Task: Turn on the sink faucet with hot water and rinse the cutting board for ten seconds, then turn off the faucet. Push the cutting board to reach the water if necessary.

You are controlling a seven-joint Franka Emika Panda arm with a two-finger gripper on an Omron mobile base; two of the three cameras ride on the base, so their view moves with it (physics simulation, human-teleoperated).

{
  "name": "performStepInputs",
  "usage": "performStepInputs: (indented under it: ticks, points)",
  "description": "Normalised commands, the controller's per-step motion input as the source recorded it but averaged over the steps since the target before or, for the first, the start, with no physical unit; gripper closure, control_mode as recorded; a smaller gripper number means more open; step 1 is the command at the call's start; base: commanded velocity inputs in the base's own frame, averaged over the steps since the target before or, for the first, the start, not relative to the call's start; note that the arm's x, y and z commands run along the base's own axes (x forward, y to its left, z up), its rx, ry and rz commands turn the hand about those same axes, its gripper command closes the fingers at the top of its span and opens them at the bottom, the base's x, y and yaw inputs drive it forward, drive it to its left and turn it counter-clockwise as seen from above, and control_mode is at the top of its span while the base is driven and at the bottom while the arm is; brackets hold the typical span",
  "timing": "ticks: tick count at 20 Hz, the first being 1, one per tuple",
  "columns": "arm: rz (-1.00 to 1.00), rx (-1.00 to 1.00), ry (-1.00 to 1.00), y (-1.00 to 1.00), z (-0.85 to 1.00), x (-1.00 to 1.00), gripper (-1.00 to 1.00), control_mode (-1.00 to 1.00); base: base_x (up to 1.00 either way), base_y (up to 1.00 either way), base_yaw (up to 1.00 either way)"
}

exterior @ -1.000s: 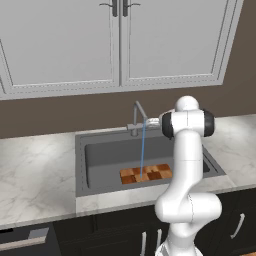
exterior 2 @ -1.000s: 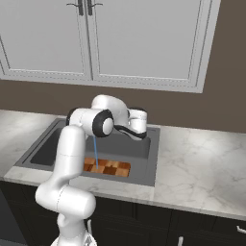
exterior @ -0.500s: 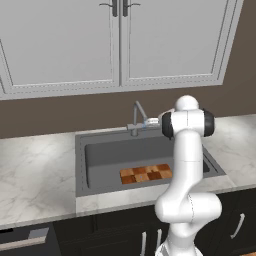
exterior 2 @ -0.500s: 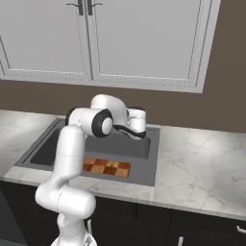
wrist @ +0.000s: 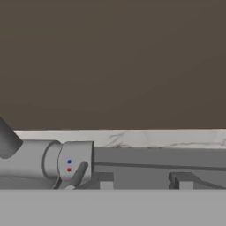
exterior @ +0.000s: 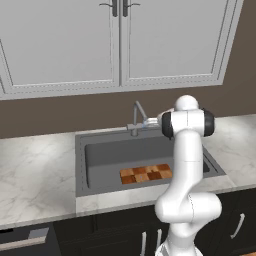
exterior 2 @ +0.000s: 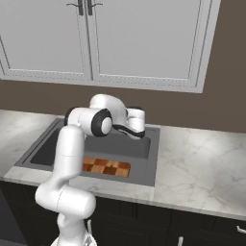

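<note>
Cutting board point(exterior: 146, 174): we see it lying flat on the floor of the sink point(exterior: 95, 165), toward the front right of the basin, with its checkered face up and nothing resting on it.

Water: we see no stream falling from the spout in either base view, so we judge the faucet to be off at this moment.

Gripper point(exterior: 154, 121): we hold it at the back of the basin, just beside the base of the sink faucet point(exterior: 138, 116); the jaws stand wide open, with nothing between them.

Lever point(wrist: 77, 174): in the hand view we see it as a short grey stub slanting up across the faucet body, just under the blue and red dots, with our finger tips point(wrist: 106, 182) right beside it; we cannot tell whether they touch it.

Step in hand: we judge that we are at the shut-off, the last step, with the board already under where the spout points.

Next move: we reckon it calls only for drawing the hand back and up from the lever, clear of the spout, without nudging the lever open again.

Counter point(exterior 2: 202, 163): marble top runs along both sides of the sink.
</note>
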Motion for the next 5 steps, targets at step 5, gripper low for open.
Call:
performStepInputs:
  ticks: [5]
  points:
    - [0.00, 0.00, 0.01, 0.56, 0.00, 0.13, -1.00, -1.00, 0.00, 0.00, 0.00]
